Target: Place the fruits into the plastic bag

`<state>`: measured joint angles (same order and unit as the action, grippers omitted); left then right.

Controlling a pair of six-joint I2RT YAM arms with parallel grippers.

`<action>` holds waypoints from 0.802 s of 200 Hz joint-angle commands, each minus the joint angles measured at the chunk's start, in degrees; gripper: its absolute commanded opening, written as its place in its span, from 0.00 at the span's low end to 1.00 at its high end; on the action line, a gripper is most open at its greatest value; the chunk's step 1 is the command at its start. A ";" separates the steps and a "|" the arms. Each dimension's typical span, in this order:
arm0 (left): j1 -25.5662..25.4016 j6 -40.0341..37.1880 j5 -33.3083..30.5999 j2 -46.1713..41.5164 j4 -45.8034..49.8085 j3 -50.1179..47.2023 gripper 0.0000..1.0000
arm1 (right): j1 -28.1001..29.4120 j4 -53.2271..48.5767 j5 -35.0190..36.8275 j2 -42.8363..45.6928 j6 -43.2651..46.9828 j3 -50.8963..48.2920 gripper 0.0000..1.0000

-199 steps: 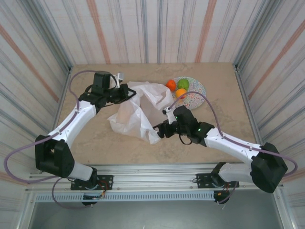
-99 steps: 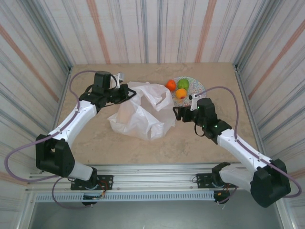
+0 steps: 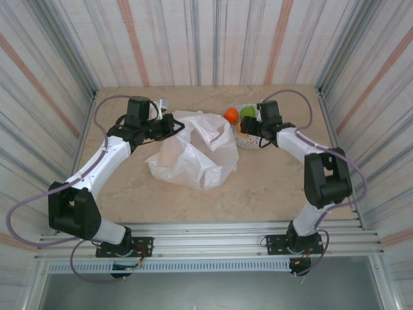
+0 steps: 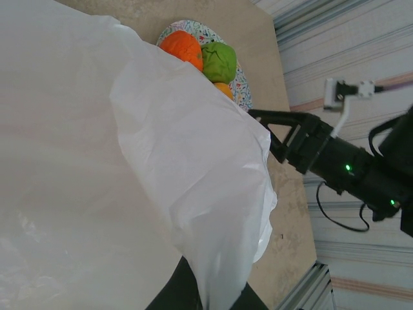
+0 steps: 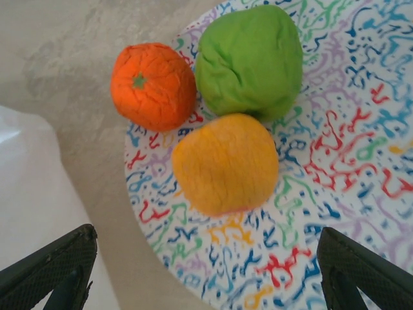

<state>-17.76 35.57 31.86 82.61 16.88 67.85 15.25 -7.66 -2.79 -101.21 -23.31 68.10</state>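
My left gripper [image 3: 169, 124] pinches the rim of the plastic bag [image 3: 193, 152], holding its mouth up. My right gripper [image 5: 205, 236] is spread wide over the plate [image 5: 361, 129], with the yellow-orange fruit [image 5: 226, 161] just ahead between the fingers, lined up for a grab I reckon.

The plastic bag [image 3: 193, 155] is thin, translucent white film, wrinkled. The orange fruit [image 5: 153, 86], at 10 o'clock from the yellow-orange fruit [image 5: 224, 163], has matt, creased skin; the table [image 3: 271, 187] looks matt, stone-patterned.
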 commanded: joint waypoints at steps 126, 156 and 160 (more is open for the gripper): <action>0.13 -1.29 0.71 -1.35 -0.44 -0.09 0.00 | -0.30 -16.69 1.23 -21.15 6.50 22.71 0.78; 0.25 -1.25 0.97 -1.48 -0.60 -0.58 0.00 | -0.39 -17.24 0.56 -21.64 7.22 23.66 0.67; 0.25 -1.21 0.93 -1.52 -0.58 -0.62 0.00 | -0.39 -17.21 0.51 -21.57 7.29 23.67 0.65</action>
<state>-17.74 35.57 31.92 82.61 16.84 67.85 15.25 -22.74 -1.37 -122.04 -17.32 89.73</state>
